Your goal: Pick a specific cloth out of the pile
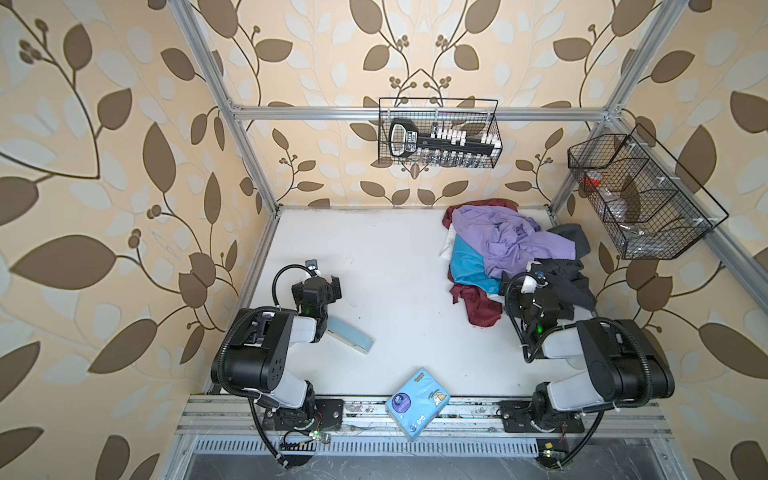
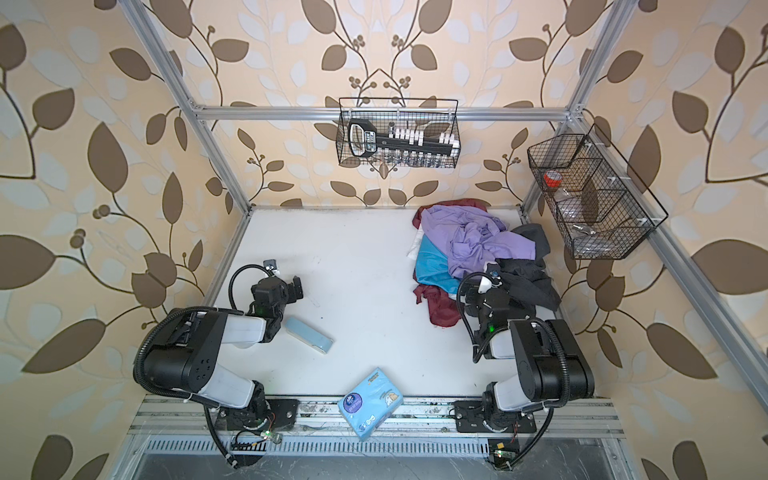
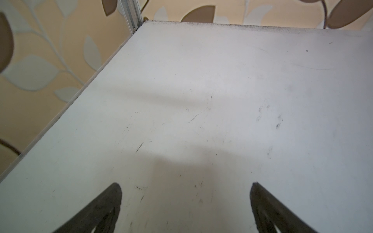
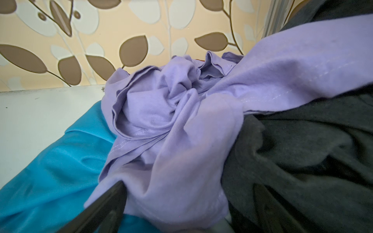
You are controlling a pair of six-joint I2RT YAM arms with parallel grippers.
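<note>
The pile (image 1: 513,243) (image 2: 478,239) of lilac, maroon, white and dark grey garments lies at the table's back right. The turquoise cloth (image 1: 469,262) (image 2: 434,262) (image 4: 50,171) shows on the pile's left side, partly under the lilac garment (image 4: 181,125). My right gripper (image 4: 188,187) is open at the pile's near edge. A lilac fold bulges between its fingers; one finger lies against the turquoise cloth, the other on dark grey fabric (image 4: 302,161). In both top views its fingertips are hidden under the wrist. My left gripper (image 1: 334,286) (image 3: 185,185) hangs open over bare table, holding nothing.
A pale blue tissue pack (image 1: 417,403) lies on the table's front edge. A flat pale blue case (image 1: 349,338) sits beside the left arm. Black wire baskets hang on the back rail (image 1: 438,133) and the right rail (image 1: 640,199). Aluminium frame posts ring the table.
</note>
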